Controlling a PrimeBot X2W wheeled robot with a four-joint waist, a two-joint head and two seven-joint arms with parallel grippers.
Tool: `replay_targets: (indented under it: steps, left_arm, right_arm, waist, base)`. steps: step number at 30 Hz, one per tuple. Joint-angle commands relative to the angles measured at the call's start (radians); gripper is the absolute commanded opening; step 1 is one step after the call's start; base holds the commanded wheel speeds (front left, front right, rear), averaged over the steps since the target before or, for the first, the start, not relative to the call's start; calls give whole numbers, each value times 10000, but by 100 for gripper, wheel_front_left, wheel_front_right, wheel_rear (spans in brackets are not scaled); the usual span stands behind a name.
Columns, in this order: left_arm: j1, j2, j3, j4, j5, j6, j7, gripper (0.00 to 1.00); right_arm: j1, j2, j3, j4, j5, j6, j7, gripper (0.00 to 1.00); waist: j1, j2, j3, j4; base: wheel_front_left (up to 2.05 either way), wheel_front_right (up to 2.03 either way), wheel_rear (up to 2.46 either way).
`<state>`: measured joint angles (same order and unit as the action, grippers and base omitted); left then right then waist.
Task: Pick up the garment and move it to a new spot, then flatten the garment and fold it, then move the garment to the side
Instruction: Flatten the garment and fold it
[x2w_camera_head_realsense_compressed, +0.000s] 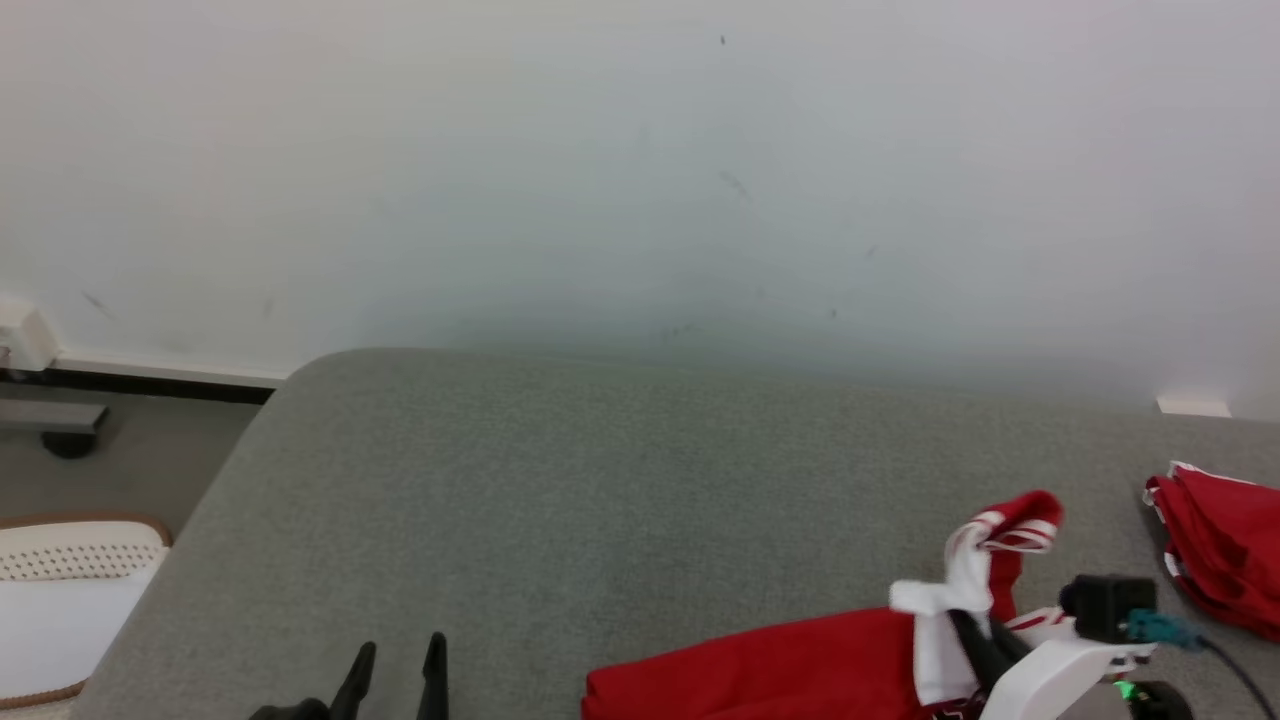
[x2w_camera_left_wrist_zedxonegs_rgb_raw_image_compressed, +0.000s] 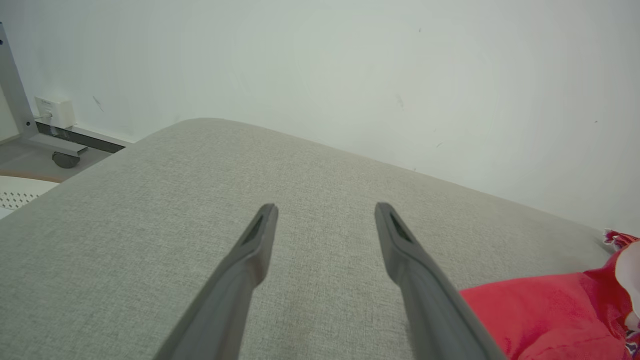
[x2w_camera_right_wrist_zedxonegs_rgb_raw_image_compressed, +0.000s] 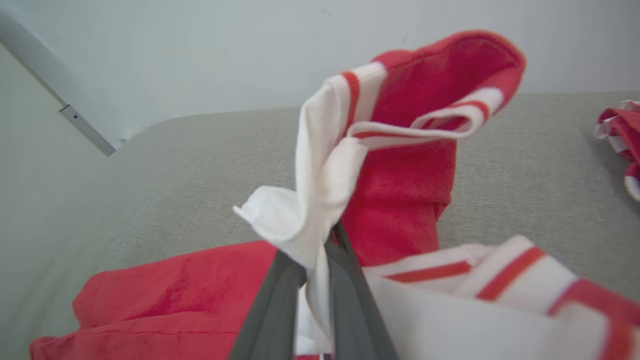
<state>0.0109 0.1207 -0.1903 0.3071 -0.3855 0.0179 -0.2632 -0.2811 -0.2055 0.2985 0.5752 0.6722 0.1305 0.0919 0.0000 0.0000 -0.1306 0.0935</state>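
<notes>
The garment (x2w_camera_head_realsense_compressed: 760, 665) is red with white, red-striped trim and lies crumpled at the near right of the grey cushioned surface (x2w_camera_head_realsense_compressed: 600, 500). My right gripper (x2w_camera_head_realsense_compressed: 968, 625) is shut on a white fold of it, and a red-and-white flap stands up above the fingers. In the right wrist view the garment (x2w_camera_right_wrist_zedxonegs_rgb_raw_image_compressed: 400, 190) rises between the two dark fingers of the right gripper (x2w_camera_right_wrist_zedxonegs_rgb_raw_image_compressed: 320, 250). My left gripper (x2w_camera_head_realsense_compressed: 400, 655) hovers open at the near left, nothing between its fingers. In the left wrist view the left gripper (x2w_camera_left_wrist_zedxonegs_rgb_raw_image_compressed: 325, 210) points over bare cushion, with the garment (x2w_camera_left_wrist_zedxonegs_rgb_raw_image_compressed: 540, 315) at lower right.
A second red cloth pile (x2w_camera_head_realsense_compressed: 1225, 550) lies at the surface's far right edge. A white wall (x2w_camera_head_realsense_compressed: 640, 170) stands behind the surface. On the floor at left are a white perforated object (x2w_camera_head_realsense_compressed: 70, 600) and a wheeled metal frame (x2w_camera_left_wrist_zedxonegs_rgb_raw_image_compressed: 35, 135).
</notes>
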Motion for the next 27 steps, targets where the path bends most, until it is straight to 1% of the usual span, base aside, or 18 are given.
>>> replay_targets:
  steps: [1,4,6,8,15,20,23,24,25,27]
  left_arm:
    - [101,1,41,-36,137,-46,-12,100]
    - [109,-32,72,-20,178,-70,-12,100]
    - [77,-76,50,23,214,-115,-12,100]
    - [-1,-98,64,61,243,-145,-12,100]
    - [-151,-53,114,172,357,-247,-12,100]
    - [-196,-9,153,208,417,-254,-12,100]
    - [-227,-9,162,215,431,-272,-12,100]
    - [-237,-7,170,224,436,-278,-12,100]
    - [-243,-8,179,234,438,-279,-12,100]
    - [-253,-11,188,252,440,-275,-12,100]
  right_arm:
    - [497,295,201,-623,-150,0,224,0]
    - [1113,866,556,-1576,-218,0,698,0]
    - [1346,1037,691,-1853,-410,0,947,0]
    - [1491,1285,841,-2001,-368,0,1135,0]
    - [1432,1529,1389,-1701,-261,0,1279,0]
    - [1172,1535,2254,-1430,378,0,1121,0]
    - [1001,1534,2726,-1072,788,0,819,0]
    - [931,1538,2882,-957,961,0,691,37]
    - [846,1540,3050,-862,1163,0,569,100]
    - [689,1538,3433,-845,1615,0,323,100]
  waist:
    - [0,0,-36,275]
    - [0,0,-28,578]
    - [0,0,-14,809]
    - [0,0,5,1053]
    - [0,0,76,1767]
    - [0,0,128,1943]
    - [0,0,152,1964]
    - [0,0,158,1950]
    - [0,0,166,1931]
    - [0,0,179,1862]
  base:
    - [0,0,0]
    - [0,0,0]
    - [0,0,0]
    - [0,0,0]
    - [0,0,0]
    - [0,0,0]
    - [0,0,0]
    - [0,0,0]
    - [0,0,0]
    - [0,0,0]
